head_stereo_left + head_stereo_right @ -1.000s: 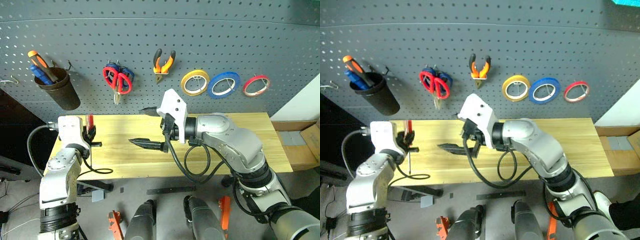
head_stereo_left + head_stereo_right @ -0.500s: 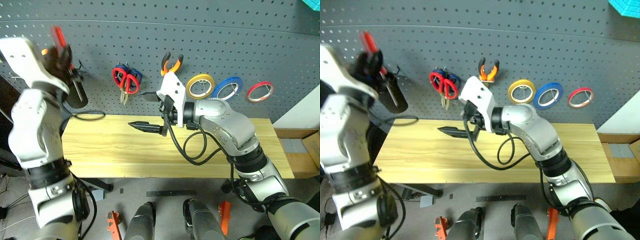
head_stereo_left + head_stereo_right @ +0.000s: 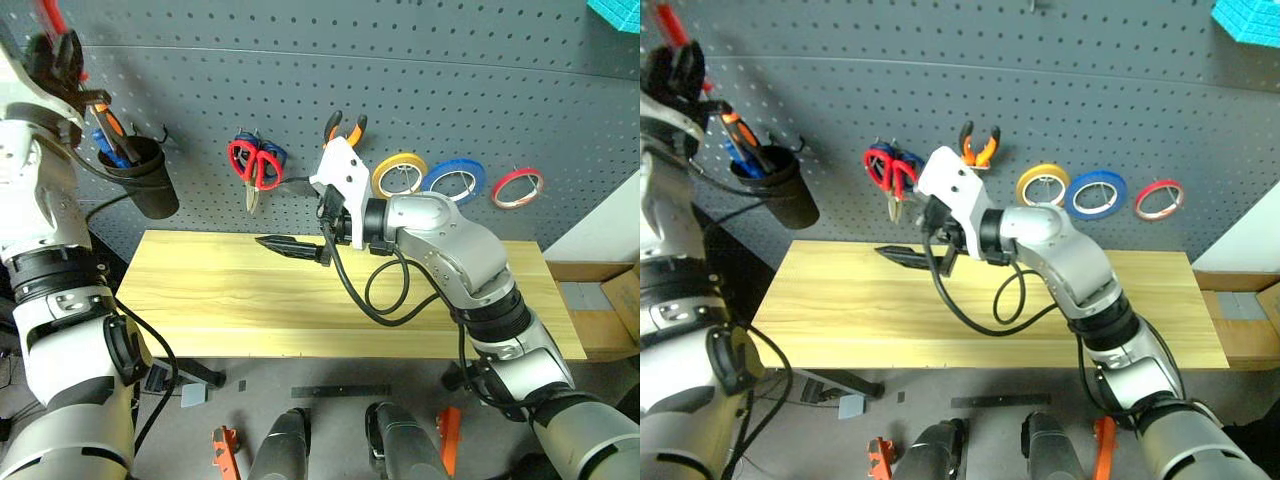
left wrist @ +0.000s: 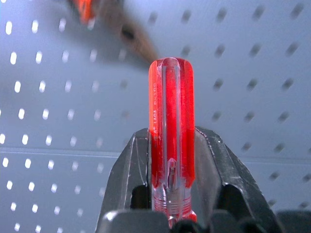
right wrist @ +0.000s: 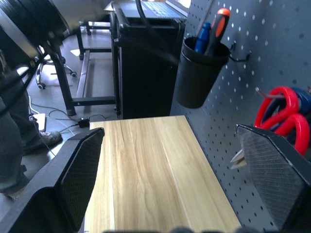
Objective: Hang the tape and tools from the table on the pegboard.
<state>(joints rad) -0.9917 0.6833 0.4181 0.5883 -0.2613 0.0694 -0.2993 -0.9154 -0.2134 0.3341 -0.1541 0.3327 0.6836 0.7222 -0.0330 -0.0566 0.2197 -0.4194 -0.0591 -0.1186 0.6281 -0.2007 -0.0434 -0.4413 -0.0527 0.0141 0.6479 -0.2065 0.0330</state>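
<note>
My left gripper is raised high at the far left in front of the pegboard, above the black cup. It is shut on the red-handled screwdriver, whose clear red handle stands between the fingers. The red scissors, the pliers and the blue tape hang on the pegboard. My right gripper is open over the back of the table, pointing left, with nothing between its fingers.
A black cup on the pegboard holds an orange-and-black screwdriver and a blue-handled tool. Blue scissors hang behind the red pair. Yellow tape and red tape flank the blue ring. Cardboard boxes sit to the right.
My left arm has risen from table height to high in front of the pegboard, carrying the red screwdriver. The right gripper has stayed open and nearly still. The view has tilted.
</note>
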